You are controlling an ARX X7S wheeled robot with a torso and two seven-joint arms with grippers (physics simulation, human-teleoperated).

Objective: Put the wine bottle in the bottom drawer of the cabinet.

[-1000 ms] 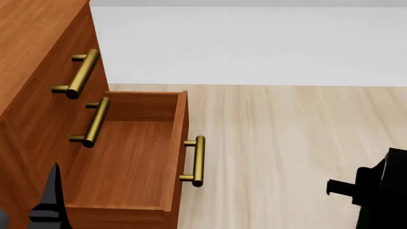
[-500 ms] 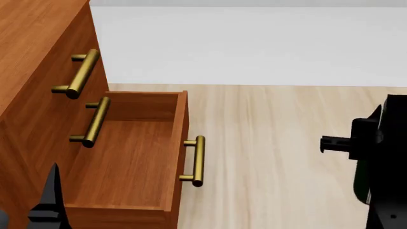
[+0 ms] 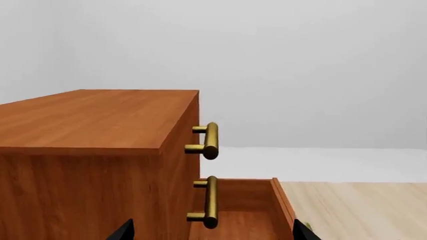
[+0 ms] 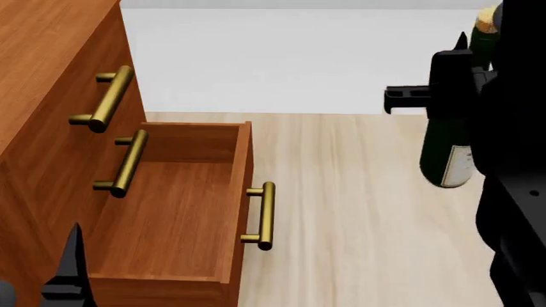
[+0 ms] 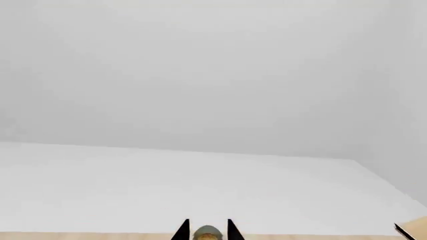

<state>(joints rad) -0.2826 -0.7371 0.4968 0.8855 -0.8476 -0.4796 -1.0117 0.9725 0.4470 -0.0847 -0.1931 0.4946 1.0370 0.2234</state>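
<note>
Robot carrying a wine bottle toward an open drawer.

At left, the cabinet point(image 4: 51, 96) has its bottom drawer point(image 4: 171, 217) open beside the left gripper point(image 4: 64, 272), fingers' state unclear. At right, the right gripper point(image 4: 456, 83) fingers clasp the upright wine bottle point(image 4: 452, 150). Next: swing it left over the drawer.

Illumination: bright, even, diffuse; source direction not discernible. Shadows: only soft shading inside the bottom drawer point(image 4: 175, 211). Glare: mild sheen on the brass handles point(image 4: 266, 215). Focus: sharp throughout, no blur, no edge distortion. Walls render flat pale grey, nearly featureless.
</note>
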